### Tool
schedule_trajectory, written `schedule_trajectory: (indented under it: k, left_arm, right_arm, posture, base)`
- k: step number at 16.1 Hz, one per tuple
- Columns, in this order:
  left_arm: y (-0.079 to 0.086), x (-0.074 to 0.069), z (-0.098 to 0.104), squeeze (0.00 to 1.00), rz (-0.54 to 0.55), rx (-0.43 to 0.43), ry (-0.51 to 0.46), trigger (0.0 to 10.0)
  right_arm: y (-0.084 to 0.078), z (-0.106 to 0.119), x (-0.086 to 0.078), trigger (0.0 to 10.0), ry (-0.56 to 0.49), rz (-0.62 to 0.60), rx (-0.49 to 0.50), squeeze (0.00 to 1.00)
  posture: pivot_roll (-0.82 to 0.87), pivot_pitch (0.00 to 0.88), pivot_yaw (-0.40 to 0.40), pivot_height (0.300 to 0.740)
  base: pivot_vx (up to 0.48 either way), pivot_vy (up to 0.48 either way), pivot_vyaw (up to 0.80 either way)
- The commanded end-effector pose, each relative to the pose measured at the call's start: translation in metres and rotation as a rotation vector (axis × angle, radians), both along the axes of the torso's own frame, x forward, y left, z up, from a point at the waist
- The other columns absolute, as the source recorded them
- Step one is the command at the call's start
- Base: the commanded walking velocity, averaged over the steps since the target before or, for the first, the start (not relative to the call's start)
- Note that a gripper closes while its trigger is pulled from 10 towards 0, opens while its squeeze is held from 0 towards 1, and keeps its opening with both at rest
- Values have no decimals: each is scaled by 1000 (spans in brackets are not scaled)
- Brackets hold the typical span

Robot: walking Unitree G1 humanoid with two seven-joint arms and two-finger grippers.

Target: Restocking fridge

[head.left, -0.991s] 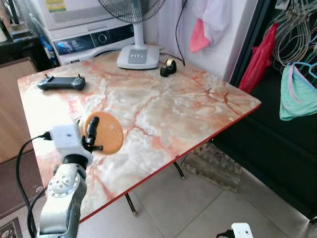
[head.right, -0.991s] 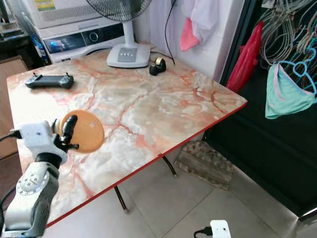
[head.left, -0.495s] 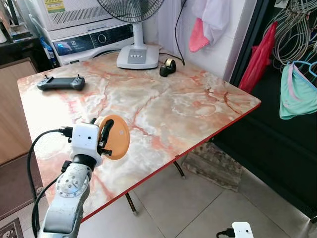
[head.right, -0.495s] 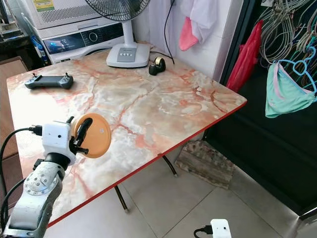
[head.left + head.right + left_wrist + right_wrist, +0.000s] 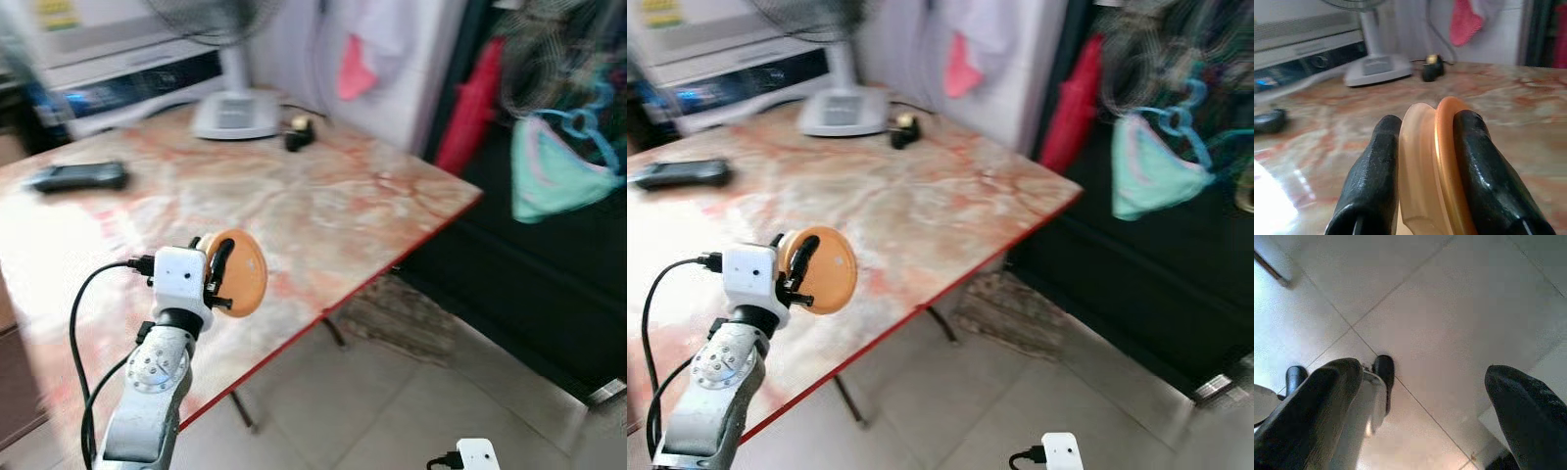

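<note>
Left wrist view has the left gripper (image 5: 1422, 166) clamped on an orange disc (image 5: 1442, 161), lifted just above the table (image 5: 353, 196). Picking up looks done; carrying and putting away remain, with no fridge visible. Right gripper (image 5: 1420, 406) hangs spread and empty over the floor (image 5: 1449, 308).

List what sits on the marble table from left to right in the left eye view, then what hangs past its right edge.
Black controller → orange disc held in the left gripper → white fan base → small dark tape dispenser → red cloth → teal garment.
</note>
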State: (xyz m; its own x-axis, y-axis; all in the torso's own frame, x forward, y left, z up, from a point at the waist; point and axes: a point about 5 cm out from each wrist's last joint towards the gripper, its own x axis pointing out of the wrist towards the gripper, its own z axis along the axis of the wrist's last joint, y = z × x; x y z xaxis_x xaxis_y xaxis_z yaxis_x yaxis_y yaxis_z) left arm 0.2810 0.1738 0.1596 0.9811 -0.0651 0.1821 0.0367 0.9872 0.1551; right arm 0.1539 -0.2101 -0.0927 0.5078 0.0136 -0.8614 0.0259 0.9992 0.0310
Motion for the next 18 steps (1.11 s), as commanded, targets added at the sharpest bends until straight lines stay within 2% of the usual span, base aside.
schedule_trajectory:
  k: [1, 2, 5, 18]
  left_arm:
    - [3, 1, 6, 0, 8, -28, -28, 10000]
    - [3, 2, 8, 0, 9, -54, -34, 10000]
    - [1, 5, 11, 0, 13, -36, -49, 10000]
    - [-1, 7, 12, 0, 1, -74, -49, 10000]
  right_arm:
    - [-1, -1, -2, 10000, 13, 2, -1, 0]
    - [0, -1, -2, 10000, 12, 3, -1, 0]
    - [0, -1, -2, 10000, 15, 1, 2, 0]
    - [0, -1, -1, 10000, 14, 2, 6, 0]
  posture:
    - [68, 0, -6, 740]
    - [66, 0, -5, 740]
    - [63, 0, -3, 740]
    - [65, 0, -3, 740]
  base:
    - [0, 0, -800]
    - [0, 0, -800]
    - [0, -160, -800]
    - [0, 0, -800]
